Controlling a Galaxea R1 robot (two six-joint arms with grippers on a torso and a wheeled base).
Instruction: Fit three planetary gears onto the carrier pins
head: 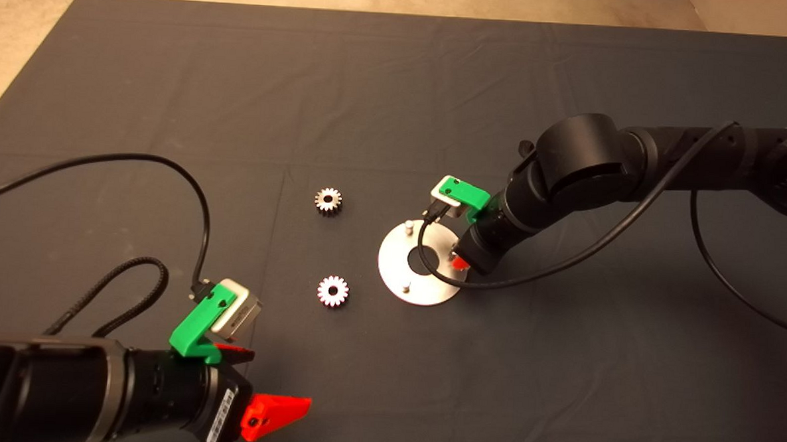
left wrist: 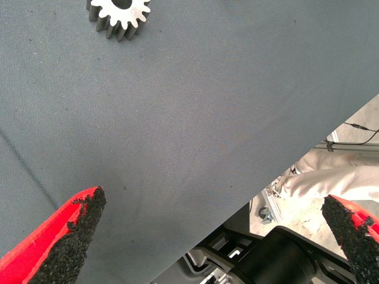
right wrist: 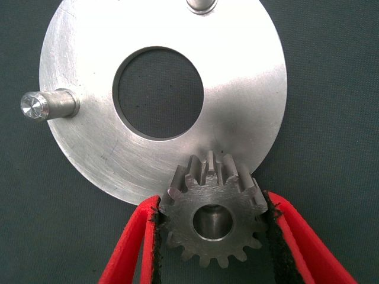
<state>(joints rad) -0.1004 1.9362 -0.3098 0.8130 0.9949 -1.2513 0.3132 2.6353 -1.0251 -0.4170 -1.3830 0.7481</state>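
— Where is the right pincer (right wrist: 213,236)?
— Over the disc's (right wrist: 89,148) rim, its pads clamped on one gear (right wrist: 214,218), whose bore shows a pin end inside.
— The other pins?
— Two studs (right wrist: 47,105) stand bare.
— And the left pincer (left wrist: 219,236)?
— Spread wide at the mat's (head: 174,72) near edge. Two loose gears (head: 328,200) lie left of the disc.

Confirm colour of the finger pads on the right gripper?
Black, on red fingers; right wrist view shows it best.
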